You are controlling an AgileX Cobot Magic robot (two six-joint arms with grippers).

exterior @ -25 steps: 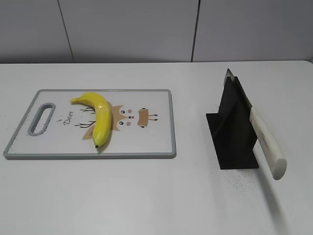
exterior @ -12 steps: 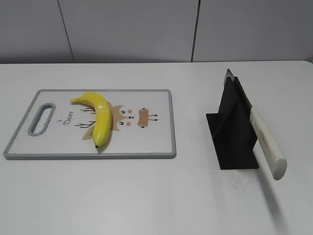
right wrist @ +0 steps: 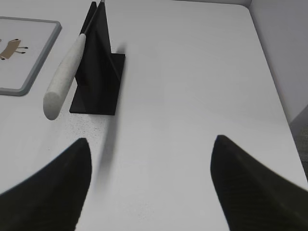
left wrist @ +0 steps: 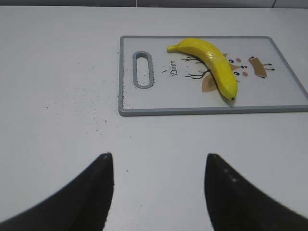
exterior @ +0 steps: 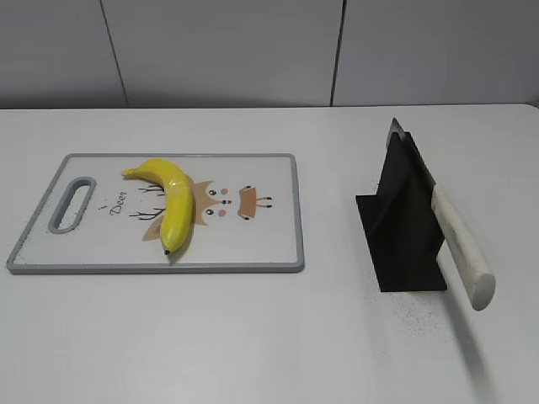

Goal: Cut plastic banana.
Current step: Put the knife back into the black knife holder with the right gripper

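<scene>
The plastic banana (exterior: 171, 200) is glossy yellow and lies whole on a white cutting board (exterior: 261, 244) with a grey rim, at the left of the table. It also shows in the left wrist view (left wrist: 211, 65) on the board (left wrist: 144, 101). A knife with a white handle (exterior: 460, 246) rests in a black stand (exterior: 402, 227) at the right; the right wrist view shows the handle (right wrist: 65, 79) and stand (right wrist: 101, 82). My left gripper (left wrist: 159, 161) is open and empty, near of the board. My right gripper (right wrist: 151, 144) is open and empty, near of the stand. Neither arm shows in the exterior view.
The white table (exterior: 269, 337) carries the board and the stand. A grey panelled wall (exterior: 253, 50) runs behind it. The table's right edge (right wrist: 279, 96) shows in the right wrist view. Dark specks (left wrist: 91, 120) dot the surface left of the board.
</scene>
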